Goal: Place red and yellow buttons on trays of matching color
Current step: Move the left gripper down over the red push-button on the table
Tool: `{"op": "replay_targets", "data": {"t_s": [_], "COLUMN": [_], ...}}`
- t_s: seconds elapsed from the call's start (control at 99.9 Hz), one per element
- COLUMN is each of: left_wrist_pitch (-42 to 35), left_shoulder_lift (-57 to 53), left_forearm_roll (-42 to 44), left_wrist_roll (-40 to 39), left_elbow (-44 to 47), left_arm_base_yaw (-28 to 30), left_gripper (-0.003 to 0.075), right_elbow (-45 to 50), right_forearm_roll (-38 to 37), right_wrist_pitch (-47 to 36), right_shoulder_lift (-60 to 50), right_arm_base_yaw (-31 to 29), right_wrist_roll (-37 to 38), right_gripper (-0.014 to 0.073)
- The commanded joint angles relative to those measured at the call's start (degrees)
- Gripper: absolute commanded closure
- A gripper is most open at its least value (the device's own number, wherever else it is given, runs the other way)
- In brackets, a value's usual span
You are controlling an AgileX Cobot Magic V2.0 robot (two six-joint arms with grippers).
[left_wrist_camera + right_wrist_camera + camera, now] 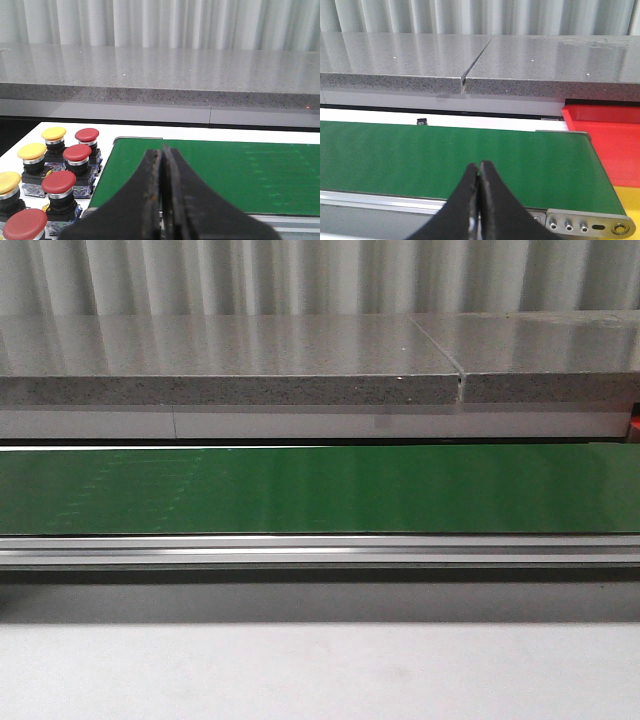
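Note:
Several red and yellow push buttons stand in a cluster on the white table beside the end of the green conveyor belt (220, 172) in the left wrist view, among them a red button (58, 182) and a yellow button (32, 151). My left gripper (162, 151) hangs over the belt's near edge, shut and holding nothing. In the right wrist view the red tray (610, 142) lies past the belt's other end, with the yellow tray (630, 200) just nearer. My right gripper (479, 165) is shut and holds nothing. The front view shows only the belt (320, 490), neither gripper.
A grey stone counter (230, 365) runs behind the belt. An aluminium rail (320, 550) edges the belt's front side, with a roller end plate (590, 222) by the trays. A small dark clip (421, 121) sits on the white strip behind the belt.

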Motion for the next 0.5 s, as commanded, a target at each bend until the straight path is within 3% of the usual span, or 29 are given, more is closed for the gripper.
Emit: {"op": "replay_targets", "data": {"t_s": [0.0, 0.37, 0.49], "left_wrist_pitch": [-4.72, -7.14, -2.41], "left_shoulder_lift": [-1.73, -1.63, -0.64], "left_forearm_roll": [-0.13, -0.13, -0.93], "left_wrist_roll": [-0.58, -0.58, -0.58], "left_elbow": [2.74, 1.66, -2.8], "left_arm_base_yaw": [-0.03, -0.03, -0.03], "left_gripper": [0.074, 0.074, 0.074], "right_elbow": [0.1, 0.1, 0.1], "right_forearm_roll": [-0.6, -0.6, -0.6], "right_wrist_pitch": [-4.92, -4.92, -4.92], "right_shoulder_lift": [-0.93, -0.93, -0.93], "right_arm_base_yaw": [-0.07, -0.07, -0.07], "right_wrist_roll": [-0.62, -0.62, -0.62], "right_gripper": [0.0661, 0.0661, 0.0661]}}
